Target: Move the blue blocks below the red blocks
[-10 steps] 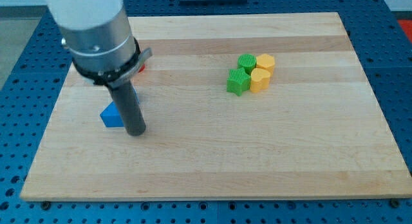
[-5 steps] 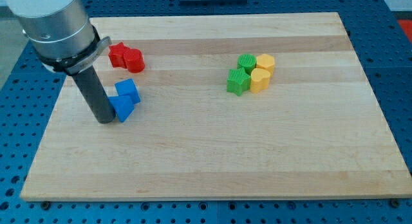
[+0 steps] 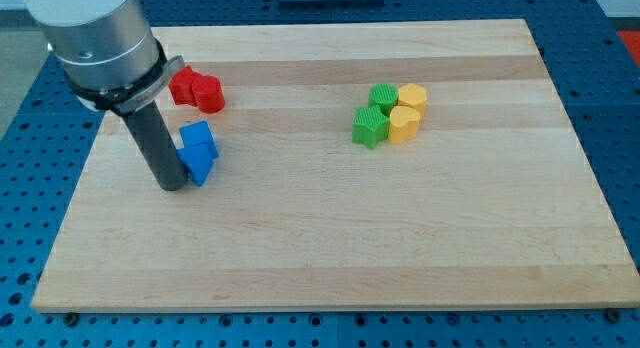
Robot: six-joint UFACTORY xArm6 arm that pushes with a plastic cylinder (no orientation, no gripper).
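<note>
Camera view: rod tip (image 3: 173, 186), no jaws, touches blue blocks (image 3: 198, 152) below red blocks (image 3: 195, 90); nudge gently rightward.

board (image 3: 330, 238): pale wood, visible grain, smooth satin finish. blue blocks (image 3: 198, 152), red blocks (image 3: 195, 90), green blocks (image 3: 374, 113) and yellow blocks (image 3: 407, 112): matt plastic, finely ribbed. rod (image 3: 158, 148): dark, matt. surrounding base (image 3: 20, 238): blue perforated metal.

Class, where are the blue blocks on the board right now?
The blue blocks sit at the view's left, just below the red blocks, with my tip against their left side.
</note>
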